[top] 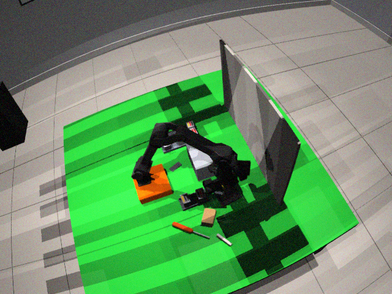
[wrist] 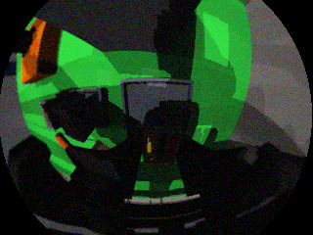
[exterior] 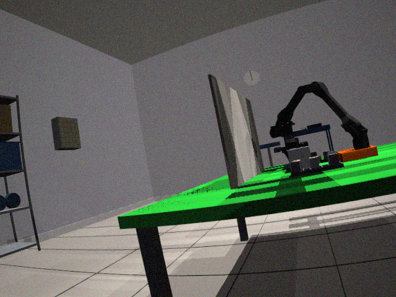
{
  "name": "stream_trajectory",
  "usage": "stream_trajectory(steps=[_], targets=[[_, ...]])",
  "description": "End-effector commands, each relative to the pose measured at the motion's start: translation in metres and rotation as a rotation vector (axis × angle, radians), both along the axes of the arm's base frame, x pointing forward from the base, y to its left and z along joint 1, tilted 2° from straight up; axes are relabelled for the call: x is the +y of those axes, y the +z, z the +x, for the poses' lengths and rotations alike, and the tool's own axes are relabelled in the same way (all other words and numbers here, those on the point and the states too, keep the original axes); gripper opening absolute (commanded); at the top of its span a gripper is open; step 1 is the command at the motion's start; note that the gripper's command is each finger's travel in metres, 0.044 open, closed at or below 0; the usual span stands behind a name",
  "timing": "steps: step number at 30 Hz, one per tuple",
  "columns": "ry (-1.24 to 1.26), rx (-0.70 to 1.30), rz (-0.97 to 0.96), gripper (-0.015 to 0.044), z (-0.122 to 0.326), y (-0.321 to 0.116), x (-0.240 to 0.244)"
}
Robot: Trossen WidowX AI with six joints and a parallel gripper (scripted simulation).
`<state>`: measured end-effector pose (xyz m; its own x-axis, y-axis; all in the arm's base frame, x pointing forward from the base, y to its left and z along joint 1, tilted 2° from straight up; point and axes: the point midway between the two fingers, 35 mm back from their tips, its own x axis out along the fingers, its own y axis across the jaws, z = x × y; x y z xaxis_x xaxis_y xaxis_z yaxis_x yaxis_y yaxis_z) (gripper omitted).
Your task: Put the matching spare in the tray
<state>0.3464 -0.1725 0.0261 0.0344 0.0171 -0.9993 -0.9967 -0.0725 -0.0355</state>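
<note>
My gripper is shut on a dark spare with a yellow and a red mark. The spare is over or at the near part of the grey rimmed tray; whether it touches the tray floor is hidden. Two units with coloured labels, one yellow-marked and one darker, stand on a dark rack beside the tray. More labelled units stand by a second rack at the back. Which one is the mounted unit cannot be told, and no code is readable.
A large pale block stands between the racks. A tall grey panel rises beyond the gripper. A wooden block, an orange screwdriver and a white stick lie near the tray. The arm's base is orange.
</note>
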Motion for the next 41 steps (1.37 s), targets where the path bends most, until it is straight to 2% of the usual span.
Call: stream_trajectory(steps=[1, 9, 17, 41], targets=[[0.0, 0.0, 0.0, 0.0236, 0.0, 0.0, 0.0], [0.0, -0.001, 0.0, 0.044, 0.0, 0.003, 0.0], [-0.004, -0.002, 0.001, 0.044, -0.003, 0.104, -0.002], [-0.008, -0.015, -0.008, 0.044, -0.001, 0.105, -0.003]])
